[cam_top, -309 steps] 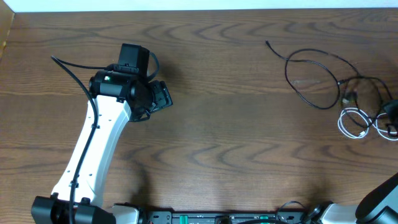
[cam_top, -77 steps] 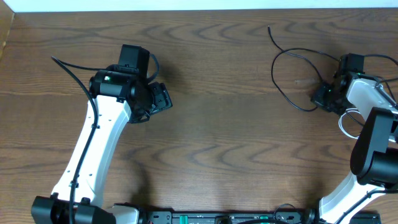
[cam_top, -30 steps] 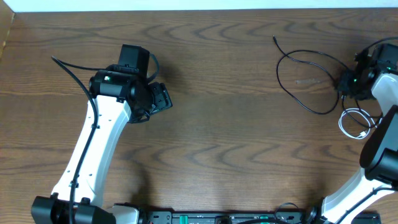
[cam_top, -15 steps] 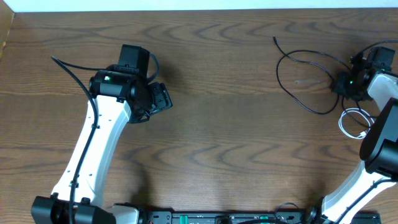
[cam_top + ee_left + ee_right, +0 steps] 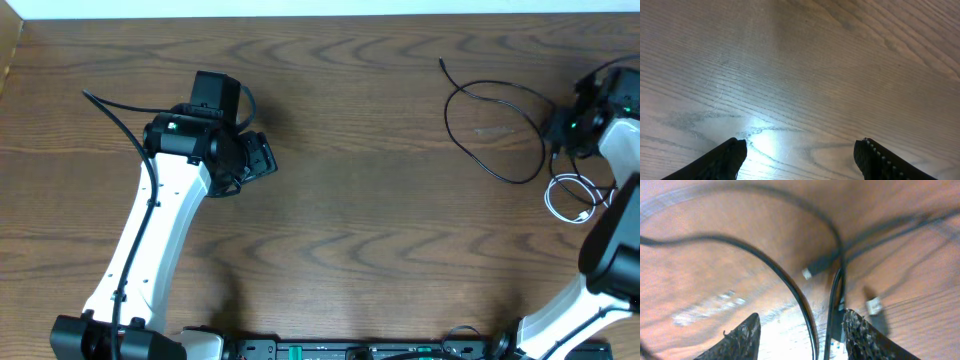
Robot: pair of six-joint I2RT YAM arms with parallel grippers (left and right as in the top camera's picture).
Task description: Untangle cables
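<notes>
Cables lie at the table's (image 5: 380,220) 3 o'clock edge: we see the black cable (image 5: 520,182) in a wide loop and the white cable (image 5: 550,203) coiled just at its 5 o'clock. At the loop's 3 o'clock the right gripper (image 5: 797,325) stands parted, black strands running loose between its fingers. Well apart toward 9 o'clock, the left gripper (image 5: 800,150) gapes wide over bare wood
</notes>
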